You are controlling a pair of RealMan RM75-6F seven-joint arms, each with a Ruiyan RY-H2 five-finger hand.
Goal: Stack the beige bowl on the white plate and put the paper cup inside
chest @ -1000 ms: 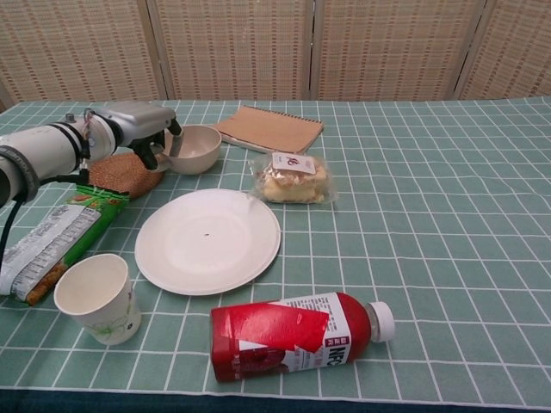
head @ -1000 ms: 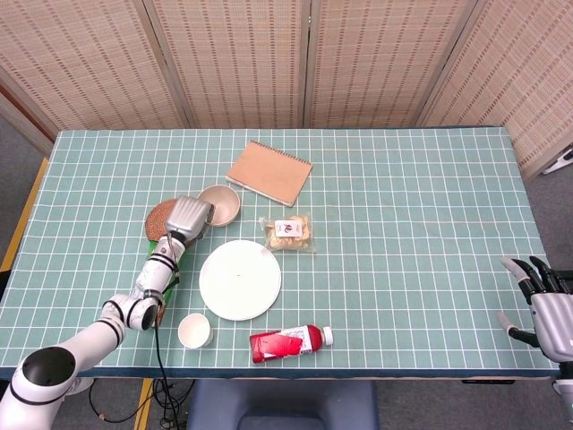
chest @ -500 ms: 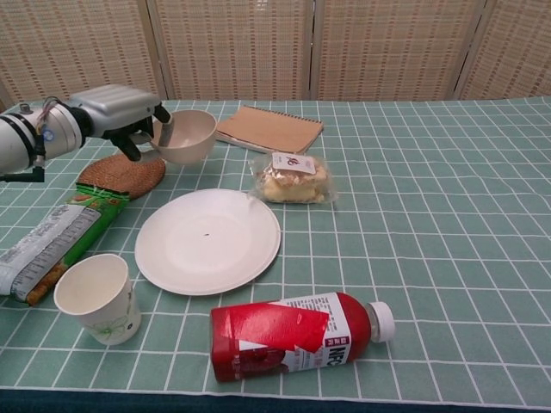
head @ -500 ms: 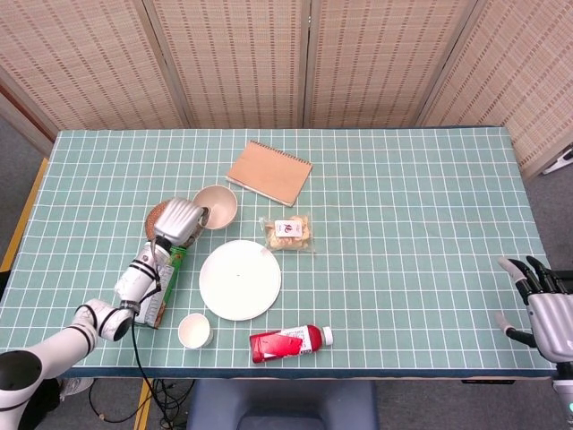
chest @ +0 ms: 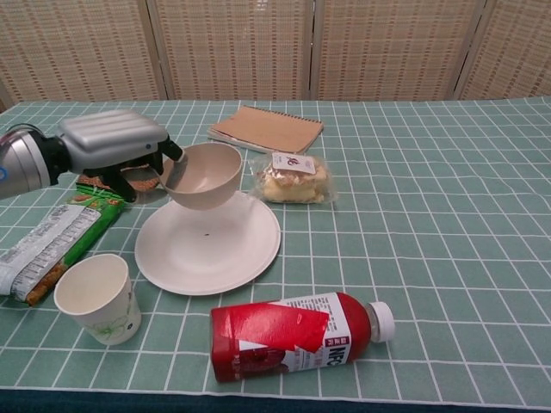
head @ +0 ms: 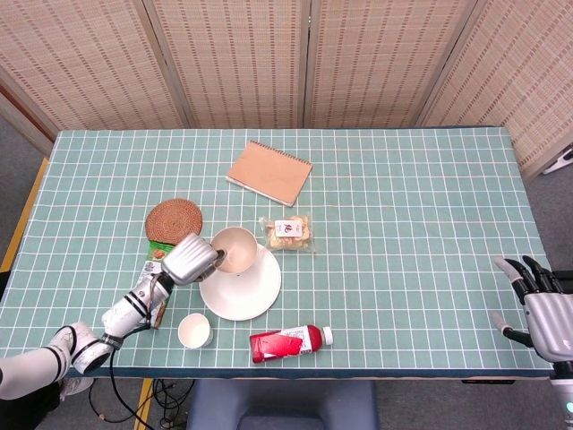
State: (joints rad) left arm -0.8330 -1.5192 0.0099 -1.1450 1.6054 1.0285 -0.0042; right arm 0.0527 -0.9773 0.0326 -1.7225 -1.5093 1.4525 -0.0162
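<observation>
Left robot hand pinches the rim of the beige bowl, holding it lifted over the far part of the white plate on the tabletop; the paper cup stands upright near the plate's front left; right robot hand hangs spread over the tabletop's right edge

bowl 1 | plate 1 | cup 1 | bottle 1 | notebook 1

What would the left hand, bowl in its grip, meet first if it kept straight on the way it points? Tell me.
Probably the wrapped pastry packet: the left hand points right, carrying the beige bowl above the white plate. Height is unclear; it might pass over.
</observation>
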